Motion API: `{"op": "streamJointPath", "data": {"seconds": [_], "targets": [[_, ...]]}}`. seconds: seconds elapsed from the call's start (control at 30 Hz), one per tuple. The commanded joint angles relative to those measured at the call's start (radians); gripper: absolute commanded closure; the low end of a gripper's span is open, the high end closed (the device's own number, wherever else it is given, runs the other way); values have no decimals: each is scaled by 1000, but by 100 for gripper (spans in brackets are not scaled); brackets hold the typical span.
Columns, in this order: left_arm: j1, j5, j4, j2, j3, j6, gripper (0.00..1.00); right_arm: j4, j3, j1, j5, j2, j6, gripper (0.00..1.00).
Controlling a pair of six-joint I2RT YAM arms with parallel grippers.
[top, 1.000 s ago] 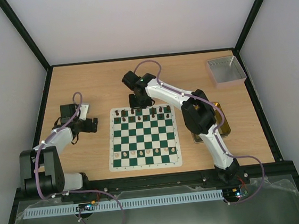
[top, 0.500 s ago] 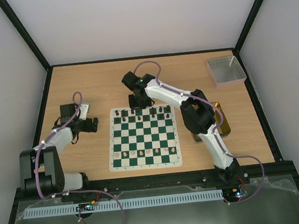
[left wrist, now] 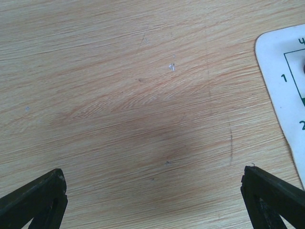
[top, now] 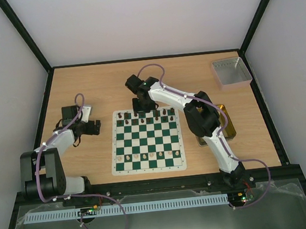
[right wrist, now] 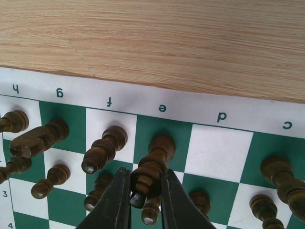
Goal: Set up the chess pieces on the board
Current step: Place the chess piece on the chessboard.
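Note:
The board (top: 147, 137), a green and white checked mat, lies mid-table. Dark chess pieces (top: 154, 113) line its far rows and light chess pieces (top: 146, 156) only its second row from the near edge. My right gripper (top: 141, 107) hangs over the far edge. In the right wrist view the right gripper (right wrist: 144, 179) is shut on the top of a tall dark piece (right wrist: 161, 145). That piece's base is over the green e-file square of the board (right wrist: 219, 143); I cannot tell whether it touches. My left gripper (left wrist: 152, 193) stands open over bare wood, left of the board's corner (left wrist: 281, 57).
A gold tin (top: 228, 124) lies right of the board, partly under the right arm. A grey square tray (top: 230, 72) sits at the far right corner. Dark pieces (right wrist: 102, 148) stand close on both sides of the held one.
The right arm has shifted only slightly at the board's far edge, still holding the dark piece. The left arm has not moved.

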Motion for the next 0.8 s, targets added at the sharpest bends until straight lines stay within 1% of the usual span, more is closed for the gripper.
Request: {"op": "streamJointPath", "data": {"seconds": [0.0,0.17,0.43,0.47,0.57,0.6,0.77], "targets": [[5,18,-5,3,22,7,1,6,-32,2,13,2,10,87],[5,20,-5,4,22,7,1,17,-32,1,2,-1,18,77],[5,24,-8,9,24,7,1,11,-6,1,6,-7,23,74],[5,24,-8,9,25,7,0,12,-6,0,8,-12,24,71],[5,24,-8,9,26,7,0,13,0,-1,13,-17,27,70],[5,25,-8,11,26,7,1,11,4,-2,14,-18,28,67],[5,29,-10,14,28,8,0,2,33,-9,25,-30,34,66]]}}
